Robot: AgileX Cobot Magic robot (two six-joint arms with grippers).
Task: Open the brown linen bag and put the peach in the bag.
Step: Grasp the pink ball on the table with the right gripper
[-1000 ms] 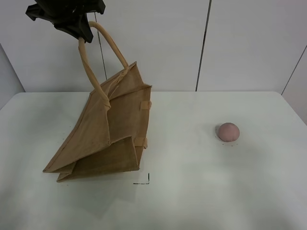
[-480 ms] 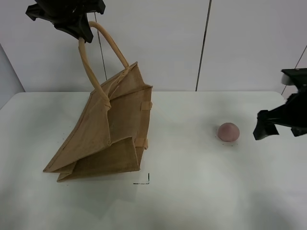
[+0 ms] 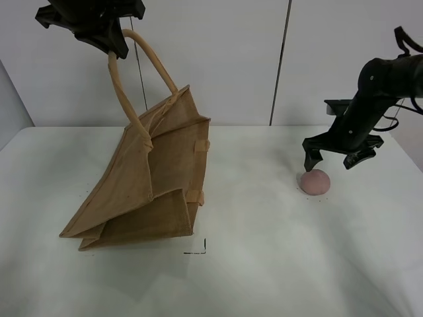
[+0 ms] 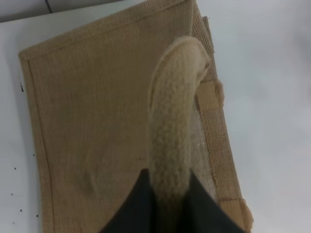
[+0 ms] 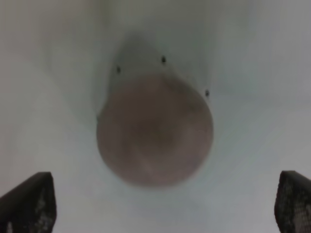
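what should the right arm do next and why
Probably lower the right gripper straight down until its open jaws sit either side of the peach. The peach lies free on the table, centred between the jaws in the wrist view, and the left gripper holds the bag up by its handle.

Tan-brown coarse-woven bag [image 3: 149,178] with beige handles [image 4: 172,121], dull pink peach [image 3: 314,181], white table [image 3: 264,264], black fingers [image 5: 29,204]
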